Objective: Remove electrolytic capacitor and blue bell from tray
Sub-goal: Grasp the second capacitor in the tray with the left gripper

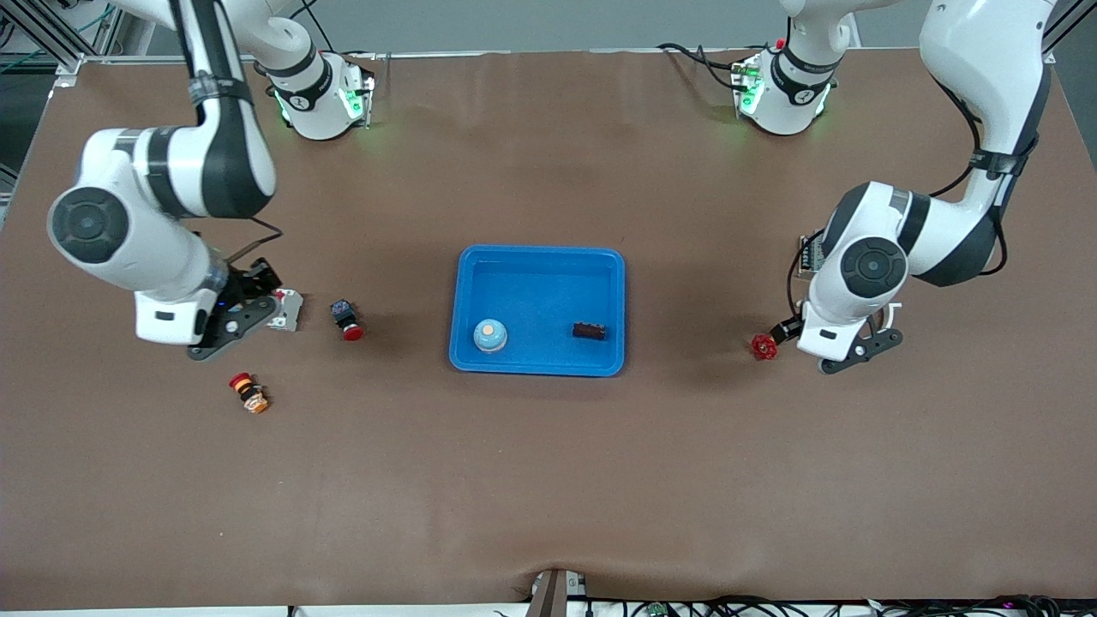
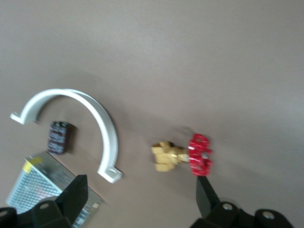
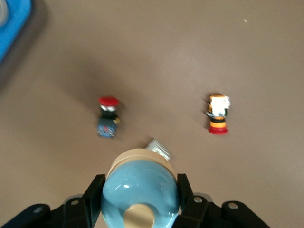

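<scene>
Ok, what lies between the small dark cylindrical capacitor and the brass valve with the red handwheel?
One leg of the white plastic half-ring clamp, shown in the left wrist view.

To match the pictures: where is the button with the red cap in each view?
Front view: red-capped button on the table, between the blue tray and the orange button.
Left wrist view: not in it.
Right wrist view: red-capped button between tray corner and orange button.
Shared landmark: the orange button.
</scene>
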Controlling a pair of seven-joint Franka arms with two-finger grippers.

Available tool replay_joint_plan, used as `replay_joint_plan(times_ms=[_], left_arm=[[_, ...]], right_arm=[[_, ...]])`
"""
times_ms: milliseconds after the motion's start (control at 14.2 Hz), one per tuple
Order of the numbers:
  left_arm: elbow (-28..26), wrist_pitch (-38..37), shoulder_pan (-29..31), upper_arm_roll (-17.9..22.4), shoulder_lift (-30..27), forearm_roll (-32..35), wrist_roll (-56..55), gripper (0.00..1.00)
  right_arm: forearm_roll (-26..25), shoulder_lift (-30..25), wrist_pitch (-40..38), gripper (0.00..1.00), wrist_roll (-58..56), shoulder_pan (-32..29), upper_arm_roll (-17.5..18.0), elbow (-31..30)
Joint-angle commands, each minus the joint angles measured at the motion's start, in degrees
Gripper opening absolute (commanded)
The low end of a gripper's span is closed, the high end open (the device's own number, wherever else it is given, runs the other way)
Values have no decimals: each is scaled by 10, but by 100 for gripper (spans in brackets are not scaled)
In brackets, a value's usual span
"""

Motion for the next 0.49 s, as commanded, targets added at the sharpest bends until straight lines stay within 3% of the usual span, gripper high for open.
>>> replay_joint_plan(times_ms=[0, 422], left_arm=[[32, -14, -30, -8, 21, -8, -73, 100], [125, -14, -148, -8, 99, -25, -269, 100]], right_arm=[[-1, -8, 8, 39, -88, -50, 3, -14], [6, -8, 40, 39, -222, -141, 3, -52]])
